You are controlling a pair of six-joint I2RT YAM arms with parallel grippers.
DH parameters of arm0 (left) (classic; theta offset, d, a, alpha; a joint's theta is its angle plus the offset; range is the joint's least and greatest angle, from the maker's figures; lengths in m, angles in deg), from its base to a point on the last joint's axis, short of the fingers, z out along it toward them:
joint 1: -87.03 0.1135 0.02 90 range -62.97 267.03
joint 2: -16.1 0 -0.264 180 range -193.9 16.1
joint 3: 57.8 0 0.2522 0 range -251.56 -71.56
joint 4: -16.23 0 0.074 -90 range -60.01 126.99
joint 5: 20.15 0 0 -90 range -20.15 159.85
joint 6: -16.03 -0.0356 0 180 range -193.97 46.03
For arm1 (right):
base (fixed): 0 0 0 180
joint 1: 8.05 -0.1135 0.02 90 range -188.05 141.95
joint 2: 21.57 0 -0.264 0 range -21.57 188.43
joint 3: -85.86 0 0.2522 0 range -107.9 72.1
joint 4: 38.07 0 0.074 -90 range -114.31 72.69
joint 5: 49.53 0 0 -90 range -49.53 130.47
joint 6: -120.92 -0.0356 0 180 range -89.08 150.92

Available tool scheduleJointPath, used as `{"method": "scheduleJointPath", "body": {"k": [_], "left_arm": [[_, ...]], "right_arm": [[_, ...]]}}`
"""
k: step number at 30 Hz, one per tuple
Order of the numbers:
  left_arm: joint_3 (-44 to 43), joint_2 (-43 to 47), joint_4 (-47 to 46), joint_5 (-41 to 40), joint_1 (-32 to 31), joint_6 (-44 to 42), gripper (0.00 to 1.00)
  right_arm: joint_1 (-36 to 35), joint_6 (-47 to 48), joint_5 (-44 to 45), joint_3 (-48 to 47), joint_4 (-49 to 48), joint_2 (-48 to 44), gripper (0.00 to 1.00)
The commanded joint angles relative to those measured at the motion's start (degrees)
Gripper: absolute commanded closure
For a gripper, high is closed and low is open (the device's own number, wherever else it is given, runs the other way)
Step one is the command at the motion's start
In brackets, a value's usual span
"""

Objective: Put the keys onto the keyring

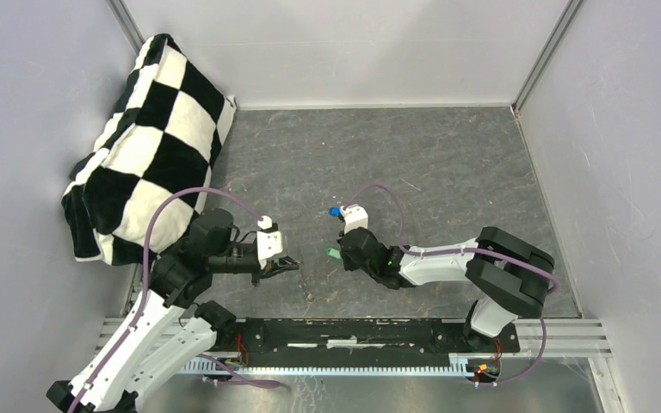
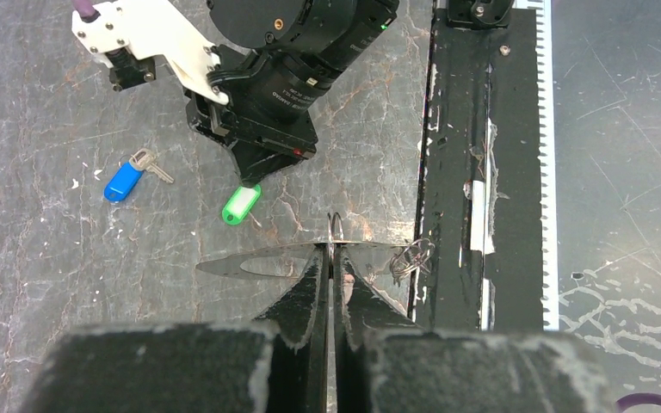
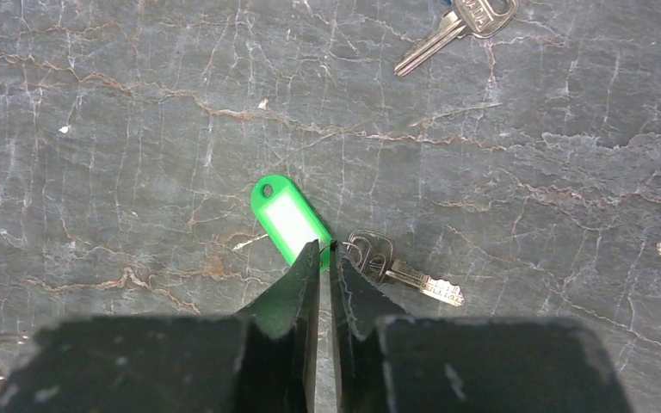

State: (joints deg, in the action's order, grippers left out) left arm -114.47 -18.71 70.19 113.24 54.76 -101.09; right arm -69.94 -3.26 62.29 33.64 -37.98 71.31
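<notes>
The keyring (image 2: 336, 229) stands edge-on in the lower middle of the left wrist view. It is clamped between the left fingers (image 2: 310, 288) well above the desk (image 2: 52, 284), and no key hangs from it as far as shows. The green key (image 3: 291, 217) lies mid-frame in the right wrist view. The right fingers (image 3: 303, 280) are together at the link between its tag and blade (apparently pinching it, not yet lifted). The blue key (image 2: 125, 181) lies loose at the upper left of the left wrist view, apart from both. By my reading the ring is in hand and one key gripped, and both threadings are left.
</notes>
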Motion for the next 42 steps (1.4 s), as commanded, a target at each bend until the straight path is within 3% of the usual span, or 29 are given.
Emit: {"method": "scheduleJointPath", "body": {"k": [1, 5, 9, 15, 18, 23, 29, 35, 42], "left_arm": [[-2.4, 0.3, -0.9, 0.6, -0.2, -1.8, 0.98], [-2.4, 0.4, -1.0, 0.5, -0.2, -1.2, 0.98], [-2.4, 0.4, -1.2, 0.3, -0.2, -0.3, 0.98], [-2.4, 0.3, -2.4, -0.3, -0.1, 1.6, 0.98], [-3.2, 0.1, -2.4, -0.4, -0.2, 2.0, 0.98], [-3.7, -1.2, -2.4, 0.0, -0.2, 2.1, 0.98], [-3.3, -1.8, -2.8, 0.8, -0.2, 2.2, 0.98], [-3.7, -2.4, -2.9, 0.9, -0.2, 1.5, 0.98], [-4.2, -2.1, -2.9, 0.7, -0.2, 1.6, 0.98]], "right_arm": [[-0.3, 1.0, 2.5, 0.6, -2.3, -1.9, 0.91], [-0.4, 7.1, 1.6, 4.7, -7.3, -7.8, 0.99], [-0.3, 14.6, -3.2, 9.2, -10.4, -15.4, 1.0], [-0.1, 16.8, -8.8, 11.5, -2.4, -23.2, 0.99], [-0.1, 13.1, -10.3, 9.7, 6.6, -23.2, 0.71], [-0.1, 8.6, -13.3, 11.1, 8.4, -24.4, 0.5], [0.8, 4.7, -7.9, 8.2, 4.1, -19.6, 0.47], [0.6, -5.3, -3.9, 2.2, 5.9, -8.3, 0.47], [0.6, -5.8, 1.5, -1.8, 5.5, -4.0, 0.46]]}}
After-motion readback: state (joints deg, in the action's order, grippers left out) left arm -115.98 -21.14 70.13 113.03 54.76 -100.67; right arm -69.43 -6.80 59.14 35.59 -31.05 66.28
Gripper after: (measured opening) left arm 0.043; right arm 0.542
